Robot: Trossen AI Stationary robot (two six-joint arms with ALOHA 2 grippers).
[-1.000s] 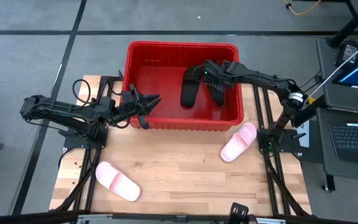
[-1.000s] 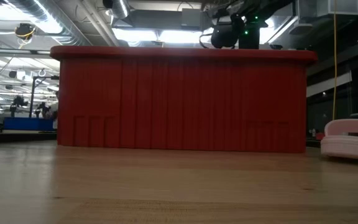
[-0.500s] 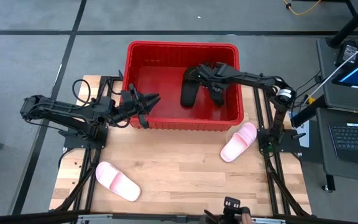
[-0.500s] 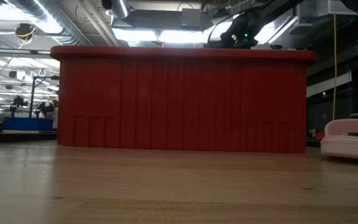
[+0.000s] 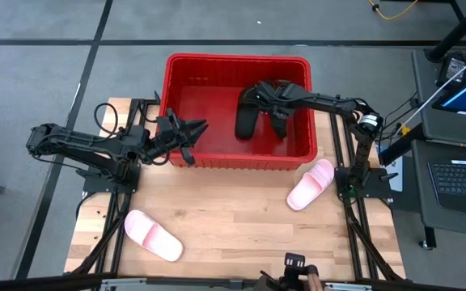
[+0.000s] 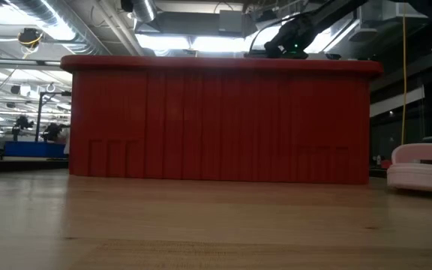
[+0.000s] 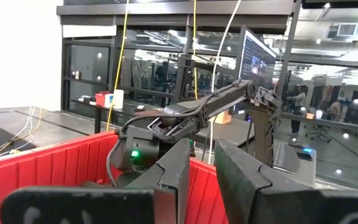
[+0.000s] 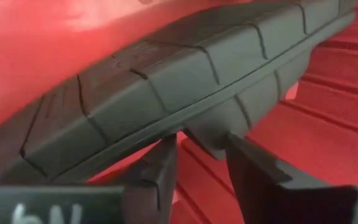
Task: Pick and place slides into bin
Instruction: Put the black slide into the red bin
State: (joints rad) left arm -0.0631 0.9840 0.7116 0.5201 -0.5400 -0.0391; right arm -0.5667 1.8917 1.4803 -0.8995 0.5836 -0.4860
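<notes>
The red bin (image 5: 186,89) stands at the table's far side and shows as a red wall in the low view (image 6: 220,120). Two black slides lie in it, one (image 5: 247,117) left of the other (image 5: 281,123). My right gripper (image 5: 260,90) is low inside the bin by the right black slide's far end, open. That slide's ribbed sole (image 8: 166,81) fills its wrist view, and a bulge of its edge (image 8: 211,134) stands between the fingers. My left gripper (image 5: 203,127) hovers open at the bin's left near corner. Two pink slides (image 5: 311,184) (image 5: 154,236) lie sole-down on the table. My right gripper has its fingertips on either side of the bulge on the black slide's edge (image 8: 211,134), coming at a slant from the table's right. I cannot tell whether they touch it. The slide rests in the bin.
The bin's near wall (image 5: 241,162) stands between the pink slides and the black ones. One pink slide shows at the right in the low view (image 6: 422,166). A person's hand with a dark object (image 5: 298,271) is at the table's near edge. Bare wood (image 5: 233,210) lies between the pink slides.
My right gripper has sunk a little inside the bin, by the far end of the right black slide. Both black slides lie about where they were.
</notes>
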